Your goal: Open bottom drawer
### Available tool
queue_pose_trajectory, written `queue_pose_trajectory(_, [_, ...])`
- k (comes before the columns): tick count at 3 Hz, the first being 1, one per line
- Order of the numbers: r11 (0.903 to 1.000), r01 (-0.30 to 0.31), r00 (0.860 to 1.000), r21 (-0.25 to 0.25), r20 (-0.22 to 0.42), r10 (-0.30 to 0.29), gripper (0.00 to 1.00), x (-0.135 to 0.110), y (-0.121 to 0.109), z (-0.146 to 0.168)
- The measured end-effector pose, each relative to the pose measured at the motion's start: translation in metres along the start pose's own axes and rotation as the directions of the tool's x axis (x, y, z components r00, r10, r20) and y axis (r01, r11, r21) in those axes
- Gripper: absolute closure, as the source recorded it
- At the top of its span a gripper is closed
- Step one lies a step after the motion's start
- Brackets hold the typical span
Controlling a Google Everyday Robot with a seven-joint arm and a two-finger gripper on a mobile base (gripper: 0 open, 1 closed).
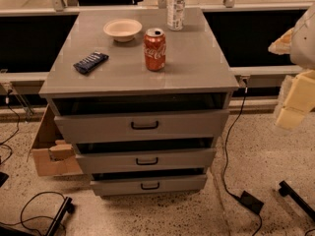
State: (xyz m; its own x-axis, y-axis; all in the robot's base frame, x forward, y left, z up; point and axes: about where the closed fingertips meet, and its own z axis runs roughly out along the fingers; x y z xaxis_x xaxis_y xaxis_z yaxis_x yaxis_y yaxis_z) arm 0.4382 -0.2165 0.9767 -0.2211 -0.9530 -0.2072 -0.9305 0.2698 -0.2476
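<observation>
We read only the white Coca-Cola script on the red can (154, 49) standing on the cabinet top (202, 63). The gripper (294, 100) hangs at the far right edge.

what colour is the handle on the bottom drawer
Black handle on the grey bottom drawer, seen in the camera view; the gripper is at the right edge.

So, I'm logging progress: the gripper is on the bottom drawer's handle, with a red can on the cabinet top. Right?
No. The camera view shows the gripper at the picture's right edge, away from the bottom drawer and its handle. The red can does stand on the cabinet top.
</observation>
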Motion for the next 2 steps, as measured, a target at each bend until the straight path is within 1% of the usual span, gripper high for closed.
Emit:
queue_pose_trajectory(1, [1.0000, 0.000, 1.000, 0.000, 0.000, 0.000, 0.00, 0.0000, 0.0000, 0.0000])
queue_pose_trajectory(2, [0.9995, 0.009, 0.997, 0.030, -0.077, -0.007, 0.00, -0.0013, -0.0035, -0.0023])
